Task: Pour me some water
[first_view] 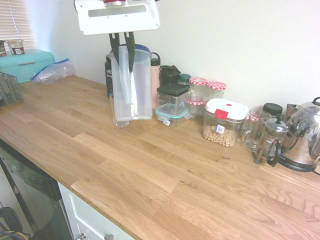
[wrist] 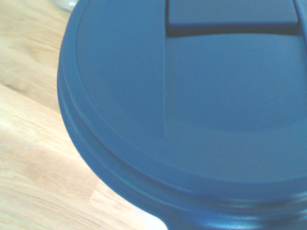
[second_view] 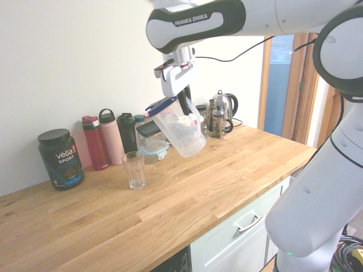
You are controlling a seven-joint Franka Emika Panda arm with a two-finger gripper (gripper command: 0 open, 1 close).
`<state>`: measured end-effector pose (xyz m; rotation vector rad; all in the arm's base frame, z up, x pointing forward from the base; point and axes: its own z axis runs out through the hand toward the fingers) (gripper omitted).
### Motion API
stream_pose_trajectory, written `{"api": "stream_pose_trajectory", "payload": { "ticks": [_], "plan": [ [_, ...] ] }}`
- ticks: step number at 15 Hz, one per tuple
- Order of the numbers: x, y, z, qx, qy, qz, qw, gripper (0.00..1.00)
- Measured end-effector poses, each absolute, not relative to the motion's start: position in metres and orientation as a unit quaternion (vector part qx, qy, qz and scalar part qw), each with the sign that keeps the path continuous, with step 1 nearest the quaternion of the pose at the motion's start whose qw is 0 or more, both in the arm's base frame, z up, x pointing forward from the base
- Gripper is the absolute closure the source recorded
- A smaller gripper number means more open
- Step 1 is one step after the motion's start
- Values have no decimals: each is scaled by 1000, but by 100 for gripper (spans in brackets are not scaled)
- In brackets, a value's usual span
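Claw point(first_view: 123, 42) pinches the handle of the clear jug point(first_view: 131, 85) with the blue lid point(wrist: 192, 110), so the jug hangs up in the air, clearly tilted, above the wooden worktop point(first_view: 150, 170) near the glass point(second_view: 134, 170).

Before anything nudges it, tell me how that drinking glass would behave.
The drinking glass looks empty and thin-walled, so probably light and easy to slide. Tall and narrow, it may tip. Clear glass: likely fragile and slippery.

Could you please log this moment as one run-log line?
tool: shut on pitcher handle | pitcher: lifted, tilted | glass: on counter, apart
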<state>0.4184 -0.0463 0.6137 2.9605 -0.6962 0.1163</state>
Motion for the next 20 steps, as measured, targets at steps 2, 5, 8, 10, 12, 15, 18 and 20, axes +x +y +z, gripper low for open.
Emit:
{"api": "stream_pose_trajectory", "payload": {
  "ticks": [2,5,8,10,12,15,18,20],
  "plan": [
    [404,-70,593,959,-277,52,19,100],
    [387,-97,546,936,-342,85,-8,100],
    [375,-122,509,907,-398,133,-28,100],
    [374,-129,498,886,-430,171,-39,100],
    [374,-134,493,862,-458,211,-47,100],
    [369,-134,476,822,-496,272,-56,100],
    [363,-138,464,781,-535,317,-55,100],
    [364,-143,459,777,-543,314,-51,100]
  ]
}}
